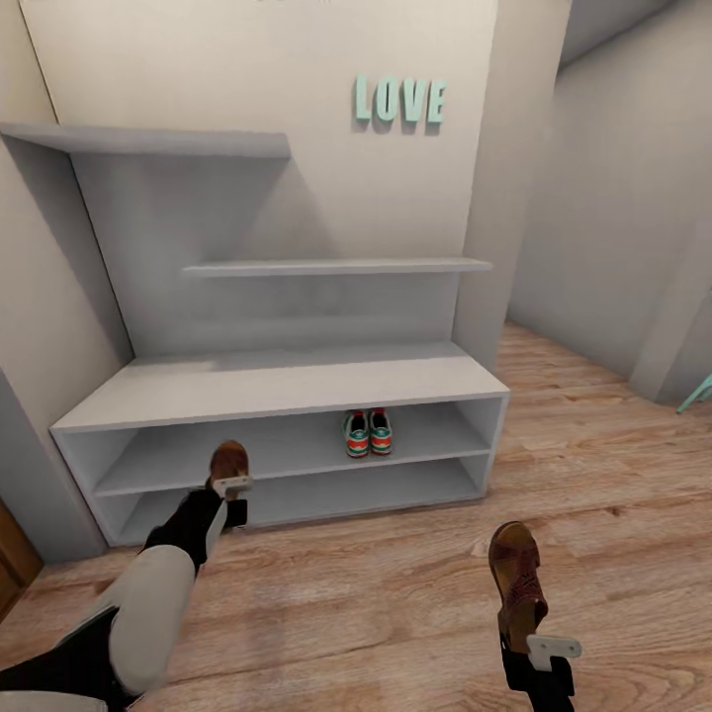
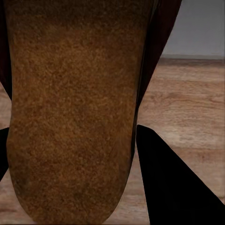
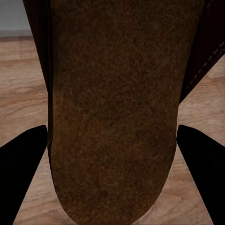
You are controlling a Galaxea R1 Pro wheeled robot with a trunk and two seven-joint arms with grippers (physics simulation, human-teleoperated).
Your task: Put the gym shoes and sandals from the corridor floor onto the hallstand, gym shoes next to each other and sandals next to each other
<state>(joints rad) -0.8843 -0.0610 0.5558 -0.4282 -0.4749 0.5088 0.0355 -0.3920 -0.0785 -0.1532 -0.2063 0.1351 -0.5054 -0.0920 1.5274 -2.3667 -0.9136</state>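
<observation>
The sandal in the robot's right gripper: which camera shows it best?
The head view: the sandal in the right gripper shows whole there, strap and toe pointing away, above the corridor floor. The right wrist view gives just a close-up of its brown footbed. The left wrist view shows the other sandal.

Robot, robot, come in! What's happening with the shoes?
Left gripper holding one sandal, right gripper holding the other sandal. Gym shoes together on hallstand. Path clear.

Grainy matt leather sandal (image 2: 70, 117), wood-grain floor (image 1: 396, 593)
</observation>
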